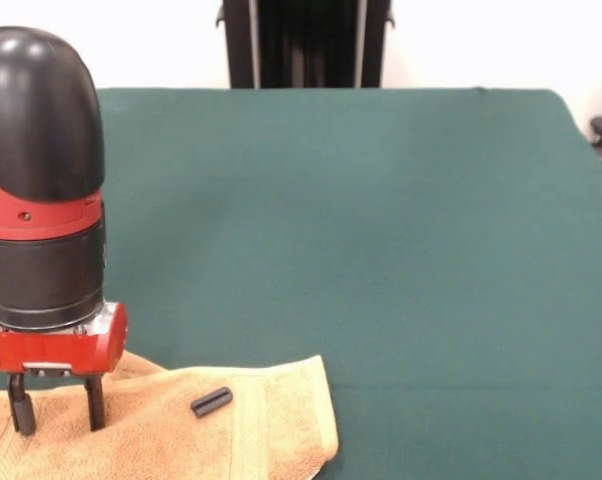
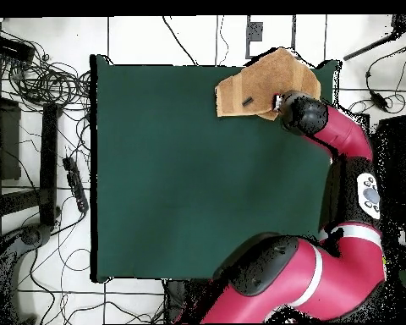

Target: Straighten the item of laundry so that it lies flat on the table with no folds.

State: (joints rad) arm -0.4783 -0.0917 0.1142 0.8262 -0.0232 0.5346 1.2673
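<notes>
One towel, one black cylinder on it, one hand with spread fingers.

The towel lies at the lower left of the front view, on the table at its near edge. A small cylinder rests on the towel, right of the gripper, whose tips touch the cloth.

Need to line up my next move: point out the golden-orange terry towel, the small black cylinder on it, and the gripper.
Golden-orange terry towel (image 1: 271,420): front view, ribbed band near its end.
Small black cylinder (image 1: 212,402): front view, its middle.
Gripper (image 1: 57,408): front view, between the two open fingertips.
</notes>
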